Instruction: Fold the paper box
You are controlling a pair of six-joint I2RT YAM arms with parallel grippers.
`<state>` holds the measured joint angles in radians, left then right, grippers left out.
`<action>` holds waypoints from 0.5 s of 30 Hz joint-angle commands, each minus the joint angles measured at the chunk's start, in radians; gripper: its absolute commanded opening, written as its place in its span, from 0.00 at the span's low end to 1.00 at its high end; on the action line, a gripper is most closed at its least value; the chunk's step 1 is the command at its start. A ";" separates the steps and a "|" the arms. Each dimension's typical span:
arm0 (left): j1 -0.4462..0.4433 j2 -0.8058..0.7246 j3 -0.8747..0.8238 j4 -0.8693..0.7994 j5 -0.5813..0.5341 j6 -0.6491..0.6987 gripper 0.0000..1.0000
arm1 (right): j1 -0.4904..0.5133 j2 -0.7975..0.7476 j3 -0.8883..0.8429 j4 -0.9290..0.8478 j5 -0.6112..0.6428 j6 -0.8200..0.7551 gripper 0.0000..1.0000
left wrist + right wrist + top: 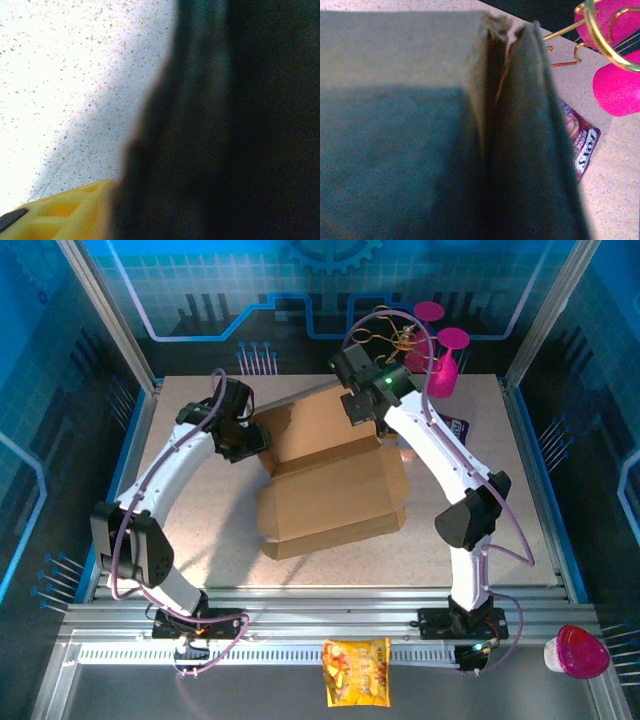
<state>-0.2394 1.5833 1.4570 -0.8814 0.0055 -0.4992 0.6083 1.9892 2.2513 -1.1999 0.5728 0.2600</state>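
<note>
The paper box (330, 490) lies between left hand (248, 440) and right hand (358, 408); their openness cannot be told.

On the dark wrapper (584, 146), which lies on the table (620, 200) near its right edge, white letters read "FOX'S". The smaller line beside it is too blurred. The print on the orange snack bag (356, 672) is too small to read.

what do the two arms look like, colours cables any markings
The left arm and right arm match: white curved shells, black joints and black wrist ends, a purple cable looping along each. A green light glows near the right arm's wrist. No lettering is legible.
</note>
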 commanded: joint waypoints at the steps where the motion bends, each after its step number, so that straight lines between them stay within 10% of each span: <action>1: 0.003 -0.071 -0.056 0.092 0.032 0.001 0.54 | -0.016 0.020 0.010 -0.012 -0.030 0.037 0.00; 15: -0.001 -0.072 -0.184 0.317 -0.032 0.010 0.40 | -0.039 0.061 0.069 -0.077 -0.109 0.069 0.00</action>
<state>-0.2398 1.5238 1.2926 -0.6521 0.0040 -0.4973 0.5835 2.0411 2.2745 -1.2446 0.5053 0.2974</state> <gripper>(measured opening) 0.421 0.086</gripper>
